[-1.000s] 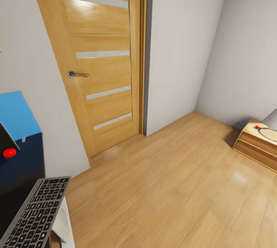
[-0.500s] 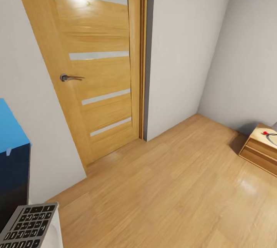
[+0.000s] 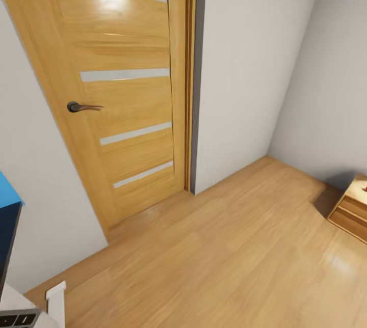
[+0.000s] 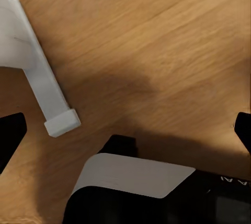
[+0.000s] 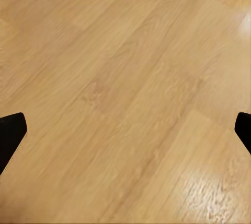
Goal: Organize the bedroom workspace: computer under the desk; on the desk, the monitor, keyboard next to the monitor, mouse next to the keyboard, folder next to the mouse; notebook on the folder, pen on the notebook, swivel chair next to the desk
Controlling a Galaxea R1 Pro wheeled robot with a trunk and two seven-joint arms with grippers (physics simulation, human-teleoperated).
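the robot faces a wooden door (image 3: 122, 88) and a stretch of wood floor (image 3: 229, 256), so most task items are out of frame. the keyboard (image 3: 18, 319) shows as a sliver at the lower left corner of the head view, its long axis impossible to judge from so small a part. above it, at the left edge, stands the desk (image 3: 7, 216) with its blue back panel and black side. both therefore lie to the robot's left, on the left arm's side. the left gripper (image 4: 125, 130) has its fingertips far apart at opposite frame edges, holding nothing, over floor and a white leg. the right gripper (image 5: 125, 130) is likewise spread wide over bare floor. the coming move likely calls for a turn leftward.
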